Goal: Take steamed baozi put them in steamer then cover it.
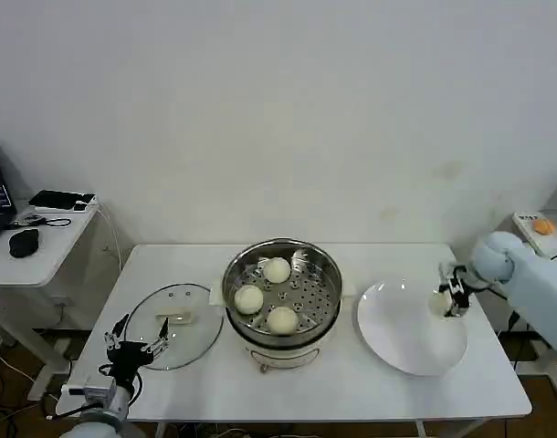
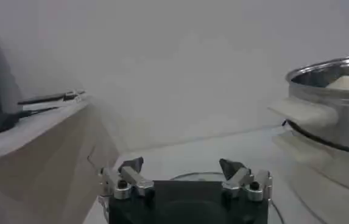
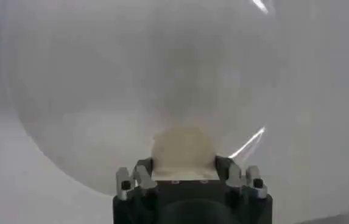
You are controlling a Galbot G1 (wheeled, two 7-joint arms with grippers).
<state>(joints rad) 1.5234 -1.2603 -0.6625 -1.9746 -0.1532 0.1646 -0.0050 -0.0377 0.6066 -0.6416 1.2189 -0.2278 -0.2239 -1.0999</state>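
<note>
The steel steamer [image 1: 326, 274] stands mid-table with three creamy baozi on its perforated tray [image 1: 277, 269] [image 1: 248, 298] [image 1: 281, 319]. My right gripper [image 1: 450, 297] hovers over the right edge of the white plate [image 1: 402, 342], shut on a fourth baozi [image 1: 440, 302]. In the right wrist view that baozi [image 3: 183, 152] sits snug between the fingers [image 3: 224, 168]. The glass cover [image 1: 192, 339] lies flat left of the steamer, cream handle up. My left gripper [image 1: 132, 347] is open over the cover's near-left rim. In the left wrist view it [image 2: 183, 167] is wide open, with the steamer [image 2: 338, 103] beyond.
A higher side table [image 1: 41, 260] with a black mouse and devices stands off the table's left edge. A small orange object [image 1: 542, 225] rests on a stand at the far right. Bare tabletop runs along the front edge.
</note>
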